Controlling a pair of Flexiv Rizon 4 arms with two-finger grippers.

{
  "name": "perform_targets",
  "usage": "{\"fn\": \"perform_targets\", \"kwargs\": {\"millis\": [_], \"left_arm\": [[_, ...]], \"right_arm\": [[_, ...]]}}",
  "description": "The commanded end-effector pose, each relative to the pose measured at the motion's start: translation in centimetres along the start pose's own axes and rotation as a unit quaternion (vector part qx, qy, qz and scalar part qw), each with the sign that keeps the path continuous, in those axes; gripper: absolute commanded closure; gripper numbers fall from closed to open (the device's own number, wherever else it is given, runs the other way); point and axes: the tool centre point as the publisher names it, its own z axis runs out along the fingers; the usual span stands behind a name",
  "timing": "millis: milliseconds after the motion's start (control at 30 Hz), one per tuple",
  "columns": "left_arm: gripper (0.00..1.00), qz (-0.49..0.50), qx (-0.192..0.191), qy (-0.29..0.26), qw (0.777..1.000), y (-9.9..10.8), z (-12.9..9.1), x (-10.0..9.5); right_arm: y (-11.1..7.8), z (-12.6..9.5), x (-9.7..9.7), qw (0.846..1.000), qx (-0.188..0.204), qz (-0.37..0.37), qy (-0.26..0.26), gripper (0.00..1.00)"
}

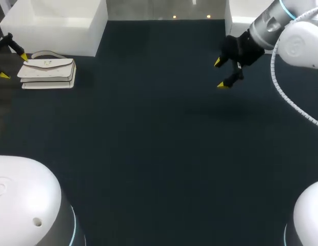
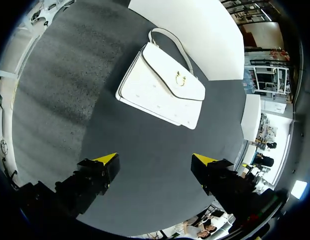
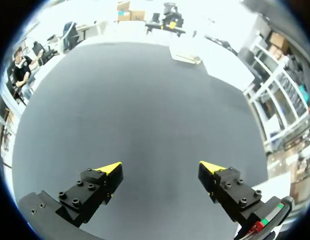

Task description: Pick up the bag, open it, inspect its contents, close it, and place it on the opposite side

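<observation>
Head camera high behind, overlooks table (image 1: 148, 128); wrist cameras nearer; left shares bag (image 1: 48, 73).

L gripper (image 2: 155, 159) open far left; R gripper (image 1: 220, 74) open, right side.

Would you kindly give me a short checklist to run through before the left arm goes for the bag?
1. Left gripper open and empty: ok, jaws wide apart, nothing between them.
2. Bag ahead of that gripper: ok, it lies flat on the table just beyond the fingertips, untouched.
3. Flap down: ok, it lies over the bag's front.
4. Room around the handle: cannot tell, it lies close to the white box.
5. Right gripper open and away from the bag: ok, it hangs over the table's far side.
</observation>
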Motion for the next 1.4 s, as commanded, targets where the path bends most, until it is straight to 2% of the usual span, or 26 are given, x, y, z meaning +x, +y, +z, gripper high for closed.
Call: {"fn": "perform_targets", "kwargs": {"millis": [33, 300, 767, 1067, 1400], "left_arm": [[0.00, -0.002, 0.001, 0.028, 1.000, -0.5, 0.3, -0.7], [0.00, -0.002, 0.000, 0.040, 0.999, -1.7, 0.1, -1.3], [0.00, -0.002, 0.000, 0.040, 0.999, -1.7, 0.1, -1.3], [0.00, -0.017, 0.006, 0.074, 0.997, -3.6, 0.3, -1.0], [0.00, -0.044, 0.003, 0.088, 0.995, -5.3, -0.1, -2.0]], "right_arm": [[0.5, 1.3, -1.3, 0.999, 0.004, -0.001, 0.044, 0.00], [0.7, 2.3, -1.8, 0.998, -0.005, 0.017, 0.058, 0.00], [0.7, 2.3, -1.8, 0.998, -0.005, 0.017, 0.058, 0.00], [2.2, 5.6, -3.5, 0.997, -0.041, 0.018, 0.061, 0.00], [2.3, 6.8, -4.3, 0.997, -0.047, 0.017, 0.061, 0.00]]}}
